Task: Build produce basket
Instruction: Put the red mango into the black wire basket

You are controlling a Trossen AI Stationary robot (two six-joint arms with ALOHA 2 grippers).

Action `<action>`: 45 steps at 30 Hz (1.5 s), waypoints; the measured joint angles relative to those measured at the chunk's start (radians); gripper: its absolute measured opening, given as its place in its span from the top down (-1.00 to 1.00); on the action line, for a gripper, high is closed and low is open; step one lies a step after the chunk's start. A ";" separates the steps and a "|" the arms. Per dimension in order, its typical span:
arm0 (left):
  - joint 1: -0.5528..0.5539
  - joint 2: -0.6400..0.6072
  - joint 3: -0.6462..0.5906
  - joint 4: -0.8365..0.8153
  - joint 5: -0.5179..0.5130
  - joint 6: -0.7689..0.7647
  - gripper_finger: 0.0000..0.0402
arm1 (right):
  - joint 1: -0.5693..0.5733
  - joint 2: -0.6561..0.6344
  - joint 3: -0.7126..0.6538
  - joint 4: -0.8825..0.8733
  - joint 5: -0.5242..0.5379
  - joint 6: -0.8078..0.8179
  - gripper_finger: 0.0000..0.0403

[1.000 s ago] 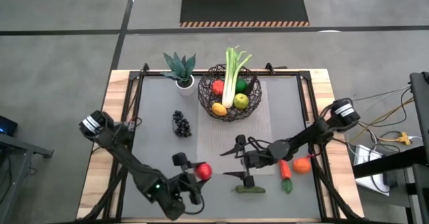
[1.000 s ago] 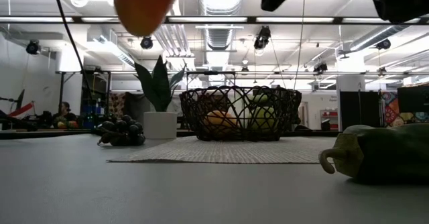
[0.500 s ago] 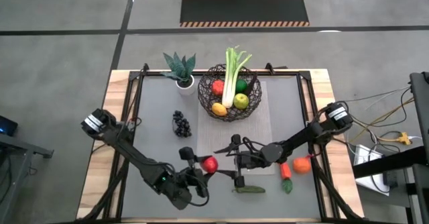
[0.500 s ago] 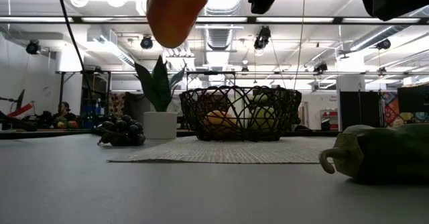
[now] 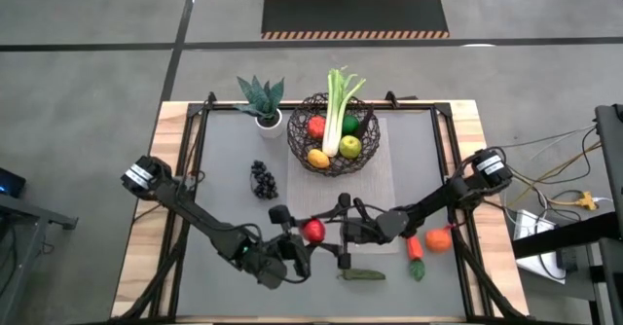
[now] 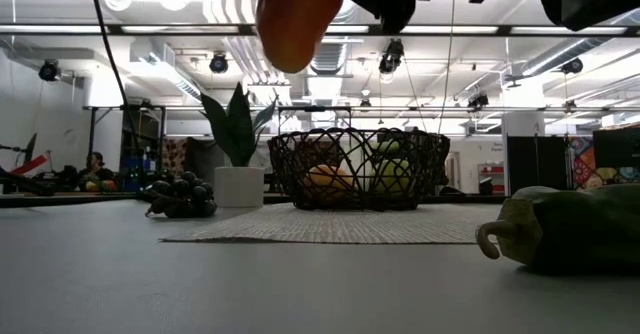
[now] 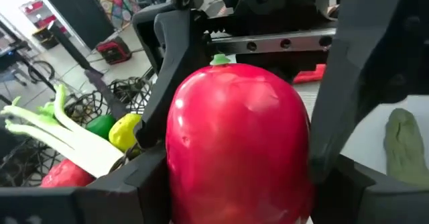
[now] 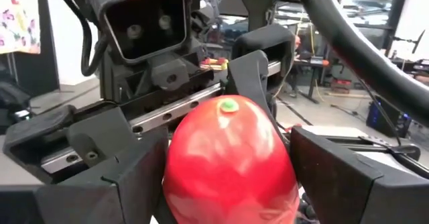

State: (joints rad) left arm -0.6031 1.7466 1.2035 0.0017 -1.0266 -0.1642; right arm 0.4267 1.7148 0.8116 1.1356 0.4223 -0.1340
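Red round fruit, glossy, green-stemmed, clamped in left claw, between right claw's wide-spread fingers.

Grey-topped table, woven mat, basket, potted plant, grapes, green pepper, carrot, orange

A small white pot with a spiky green plant stands at the far left of the worktop (wood-edged), on its grey mat
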 joint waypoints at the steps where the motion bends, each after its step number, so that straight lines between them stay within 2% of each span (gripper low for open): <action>1: 0.000 0.000 0.000 0.011 0.001 0.007 -0.18 | 0.001 0.000 0.000 -0.006 0.000 0.000 -0.45; 6: 0.000 0.000 -0.002 0.017 0.004 0.016 -0.18 | 0.001 -0.001 0.000 -0.024 0.004 0.000 -0.41; 12: 0.000 0.000 -0.005 0.017 0.003 0.017 -0.25 | 0.002 -0.001 0.000 -0.029 0.006 0.002 -0.05; 19: 0.000 0.000 -0.008 0.018 0.005 -0.006 -0.35 | 0.001 -0.001 0.000 -0.033 0.005 0.012 -0.05; 29: -0.002 -0.005 -0.015 0.014 0.010 -0.036 -0.65 | 0.000 -0.011 0.000 -0.070 0.000 0.038 -0.05; 39: -0.041 -0.085 -0.019 -0.063 0.024 -0.036 -0.67 | 0.000 -0.086 -0.004 -0.379 -0.002 0.185 -0.04; 45: -0.084 -0.128 -0.032 -0.097 0.030 -0.028 -0.67 | 0.001 -0.110 -0.006 -0.504 0.027 0.276 -0.04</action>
State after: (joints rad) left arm -0.6868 1.6182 1.1713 -0.0956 -0.9970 -0.1924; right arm 0.4274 1.6043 0.8055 0.6312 0.4488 0.1416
